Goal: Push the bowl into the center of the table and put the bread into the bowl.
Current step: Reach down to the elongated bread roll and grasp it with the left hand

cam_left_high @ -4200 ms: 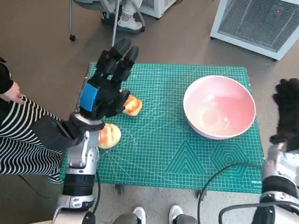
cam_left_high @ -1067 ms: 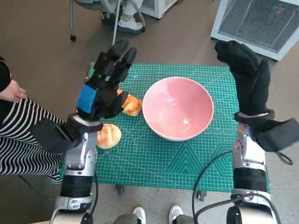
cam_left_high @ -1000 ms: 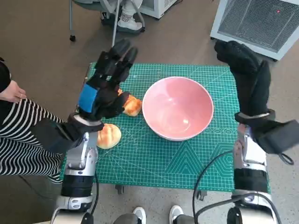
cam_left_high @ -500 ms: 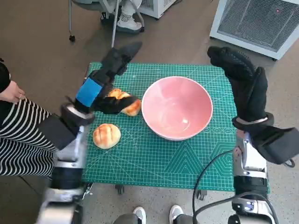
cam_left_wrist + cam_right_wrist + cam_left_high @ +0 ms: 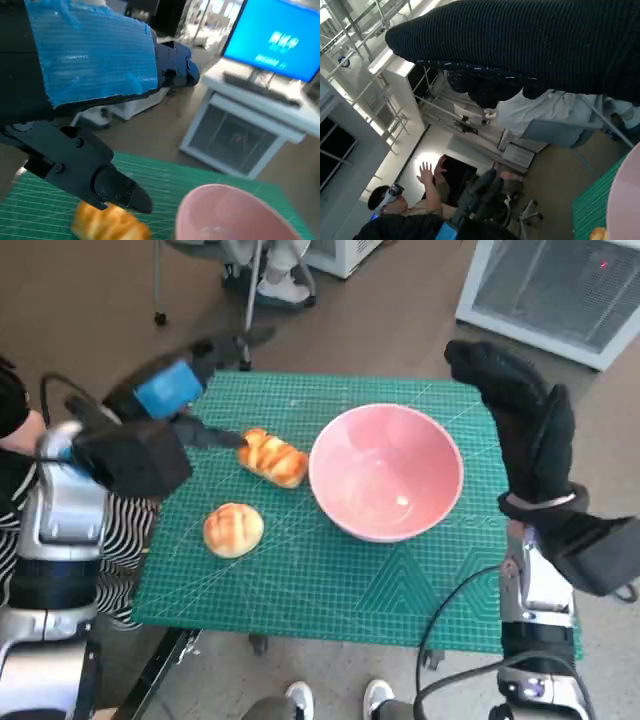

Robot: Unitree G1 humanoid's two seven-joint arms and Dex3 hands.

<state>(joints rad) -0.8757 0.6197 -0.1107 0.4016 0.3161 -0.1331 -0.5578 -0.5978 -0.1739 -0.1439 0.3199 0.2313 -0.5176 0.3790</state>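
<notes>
The pink bowl [image 5: 385, 472] stands upright near the middle of the green cutting mat [image 5: 330, 585]. A long golden bread [image 5: 273, 457] lies just to its left, and a round bun [image 5: 233, 530] lies nearer the mat's left front. My left hand [image 5: 170, 392] hovers over the mat's far left corner with its fingers spread, holding nothing. In the left wrist view its thumb [image 5: 117, 192] is just above the long bread [image 5: 110, 226], beside the bowl [image 5: 230, 215]. My right hand [image 5: 525, 430] is raised beside the bowl's right side, fingers straight, empty.
A white grilled unit [image 5: 560, 290] stands on the floor beyond the far right corner. Chair legs and a person's shoes [image 5: 270, 280] are beyond the far edge. A person in striped clothing [image 5: 130, 530] sits at the left edge. A black cable [image 5: 450, 615] loops over the near right.
The bowl went from the right side to the mat's middle earlier. In the last second my left arm swung out to the left, uncovering the long bread. My right hand barely moved.
</notes>
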